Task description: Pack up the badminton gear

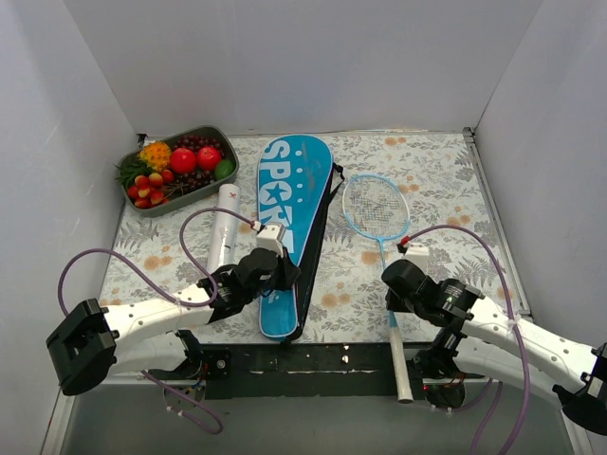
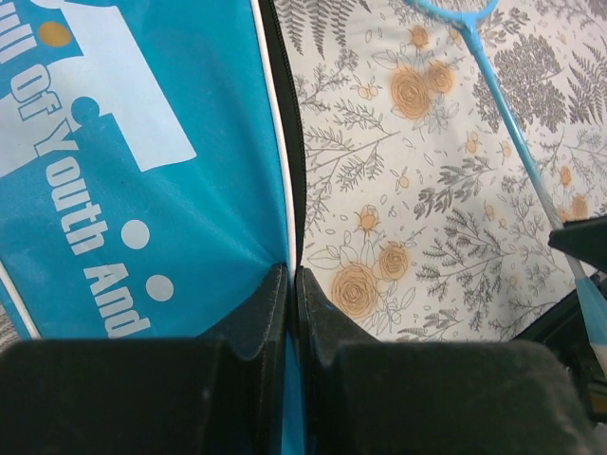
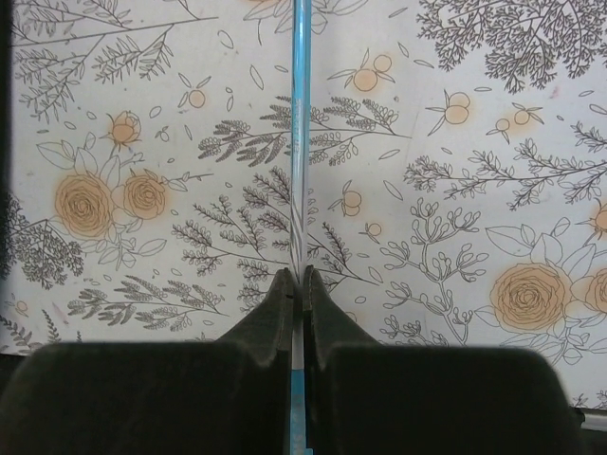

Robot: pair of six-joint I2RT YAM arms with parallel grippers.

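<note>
Racket (image 3: 301,114) in right pincer (image 3: 296,277), bag (image 2: 142,190) in left pincer (image 2: 292,273).

1. Bag (image 1: 292,223): blue, racket-shaped, white "SPORT" lettering. Lies flat mid-table, wide end twd back wall, narrow end twd near edge. Black strap (image 1: 325,204) runs along its right side. Right edge nipped by left gripper (image 2: 292,277).
2. Racket (image 1: 376,203): lt-blue frame, white strings, flat just right of bag, head away, handle nearest. Shaft clamped in right gripper (image 3: 298,281).
3. Tube (image 1: 224,232): white, lying left of bag, approx parallel w/ it.
</note>
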